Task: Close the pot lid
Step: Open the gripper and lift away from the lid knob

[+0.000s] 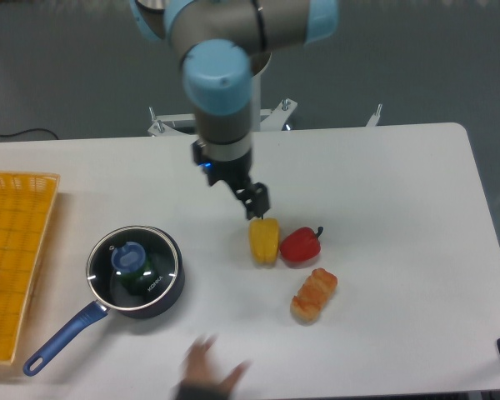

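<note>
Lying at the far left edge of the white worktop (383,167): one yellow mesh basket (12,250), woven into a grid, with something orange peeking in at its left border. Sitting just right of it, on the worktop's left half: one pot (136,275), small, round, dark grey-black, sending one long blue handle down toward the lower left. Resting flat on the pot's rim: one pot lid (134,266), a clear glass disc ringed in thin metal, carrying one blue knob at its centre and showing something green through the glass. Blurring in at the bottom edge: one hand (207,371), smeared. Hovering near mid-worktop, well apart from the pot: one end effector (257,202), dark, holding nothing; fingers too small to judge as spread or pressed together. Lying just below it: one yellow pepper (264,240), smooth, touching one glossy red pepper (301,245). Lying near below those: one crusty orange-brown pastry (314,294).
</note>
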{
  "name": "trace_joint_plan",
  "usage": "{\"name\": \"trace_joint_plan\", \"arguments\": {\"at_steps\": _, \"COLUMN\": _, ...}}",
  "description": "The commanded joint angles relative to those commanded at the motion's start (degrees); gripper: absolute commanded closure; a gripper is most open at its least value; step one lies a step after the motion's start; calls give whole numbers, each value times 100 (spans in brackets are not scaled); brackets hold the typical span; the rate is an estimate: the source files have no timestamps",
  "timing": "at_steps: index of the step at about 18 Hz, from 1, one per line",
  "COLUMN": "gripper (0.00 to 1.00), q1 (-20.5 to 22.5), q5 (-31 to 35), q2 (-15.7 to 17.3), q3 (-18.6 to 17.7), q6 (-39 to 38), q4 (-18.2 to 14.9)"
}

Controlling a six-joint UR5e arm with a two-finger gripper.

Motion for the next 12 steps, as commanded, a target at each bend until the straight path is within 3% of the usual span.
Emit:
{"name": "trace_joint_plan", "arguments": {"at_steps": 7, "gripper": 0, "q1": 729, "q5": 0, "q2": 0, "q3": 44, "q6": 1353, "q4": 9}}
{"name": "trace_joint_plan", "arguments": {"at_steps": 12, "gripper": 0, "q1": 1002, "q5": 0, "q2": -18, "q3": 70, "q6": 1679, "q4": 9}}
